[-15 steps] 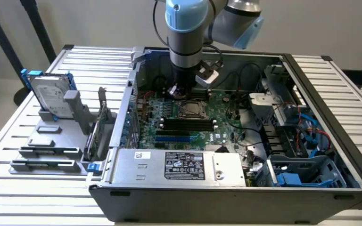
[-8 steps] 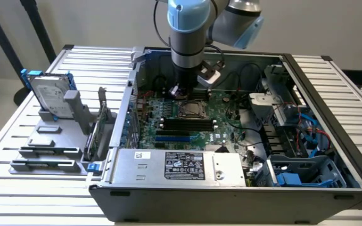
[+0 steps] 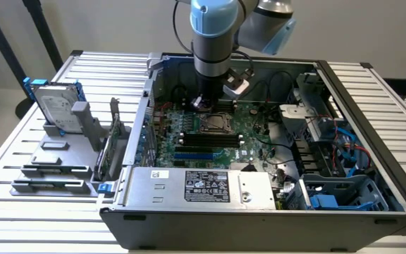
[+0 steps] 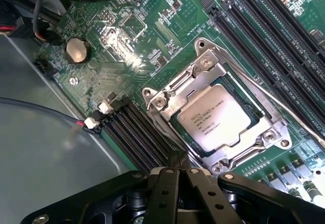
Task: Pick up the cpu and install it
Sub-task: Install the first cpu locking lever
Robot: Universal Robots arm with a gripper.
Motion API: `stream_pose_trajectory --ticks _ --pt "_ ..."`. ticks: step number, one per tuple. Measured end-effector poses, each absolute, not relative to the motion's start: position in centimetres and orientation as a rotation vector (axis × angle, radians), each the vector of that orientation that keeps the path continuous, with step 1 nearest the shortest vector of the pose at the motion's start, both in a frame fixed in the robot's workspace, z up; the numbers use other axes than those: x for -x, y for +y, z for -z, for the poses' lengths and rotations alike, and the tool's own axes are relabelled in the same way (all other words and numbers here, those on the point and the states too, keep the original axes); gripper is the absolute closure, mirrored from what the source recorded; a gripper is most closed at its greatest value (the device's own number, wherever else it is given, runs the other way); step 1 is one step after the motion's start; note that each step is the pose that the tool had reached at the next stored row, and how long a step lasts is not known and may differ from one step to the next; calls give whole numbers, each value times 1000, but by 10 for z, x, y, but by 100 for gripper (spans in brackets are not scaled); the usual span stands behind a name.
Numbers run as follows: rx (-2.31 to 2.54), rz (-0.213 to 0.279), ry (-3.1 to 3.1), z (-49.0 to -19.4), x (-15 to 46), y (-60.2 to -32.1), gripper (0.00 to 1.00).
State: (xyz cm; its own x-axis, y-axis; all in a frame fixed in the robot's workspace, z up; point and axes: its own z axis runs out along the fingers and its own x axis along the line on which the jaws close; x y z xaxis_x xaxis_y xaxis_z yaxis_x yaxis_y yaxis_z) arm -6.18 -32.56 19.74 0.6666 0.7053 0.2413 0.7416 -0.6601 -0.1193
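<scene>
The cpu [image 4: 216, 115] is a flat silvery square with printed text, and it lies in its socket on the green motherboard [image 4: 127, 36], framed by the metal retention bracket [image 4: 167, 99]. In the exterior view the cpu [image 3: 213, 123] sits mid-board inside the open computer case [image 3: 259, 217]. My gripper [image 4: 179, 159] is shut with nothing between its black fingers, just beside the edge of the socket bracket. Seen from outside, the gripper [image 3: 201, 103] hangs low over the board just behind the socket.
Black memory slots [image 3: 210, 140] run beside the socket. A power supply [image 3: 199, 188] fills the case's front. A silver hard drive with a blue bracket [image 3: 56, 108] stands on a grey rack at the exterior view's left. Cables and drive cages [image 3: 330, 137] crowd the right.
</scene>
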Motion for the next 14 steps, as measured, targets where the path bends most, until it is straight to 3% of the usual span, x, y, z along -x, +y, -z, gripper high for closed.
stream_pose_trajectory --ticks 14 --pt "2680 254 -1179 -197 54 -326 89"
